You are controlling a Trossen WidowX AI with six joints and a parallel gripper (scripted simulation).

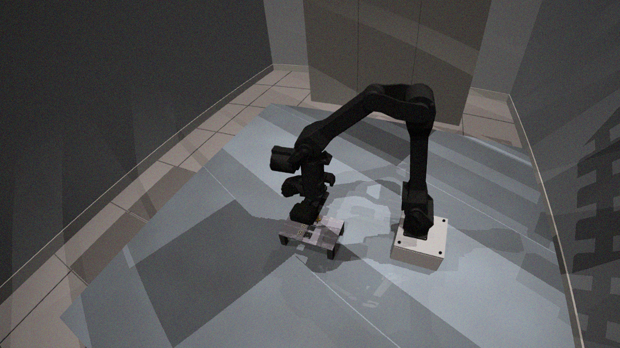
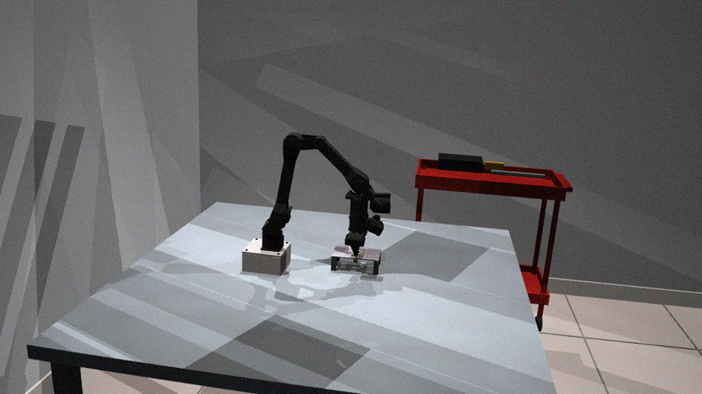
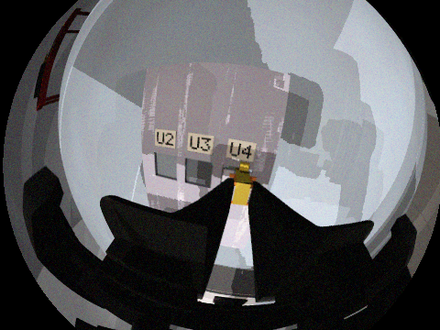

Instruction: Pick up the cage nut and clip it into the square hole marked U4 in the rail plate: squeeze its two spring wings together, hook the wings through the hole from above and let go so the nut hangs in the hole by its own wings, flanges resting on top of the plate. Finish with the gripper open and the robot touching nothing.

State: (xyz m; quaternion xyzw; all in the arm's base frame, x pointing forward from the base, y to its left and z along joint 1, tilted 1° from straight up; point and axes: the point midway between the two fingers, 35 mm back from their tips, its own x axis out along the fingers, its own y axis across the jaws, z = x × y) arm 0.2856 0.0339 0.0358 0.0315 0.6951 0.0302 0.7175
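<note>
Grey-blue table (image 1: 363, 335) (image 2: 428, 336) carries the rail plate (image 1: 330, 225) (image 2: 372, 251) (image 3: 211, 105) beneath the claw (image 1: 317, 220) (image 2: 355, 253) (image 3: 243, 182), raised on legs, likely for wing clearance. Claw's clamped on the yellow cage nut (image 1: 317, 218) (image 3: 241, 193), at U4, presumably keeping wings squeezed for entry. Fingers hide part of the hole; wing engagement unclear.
</note>
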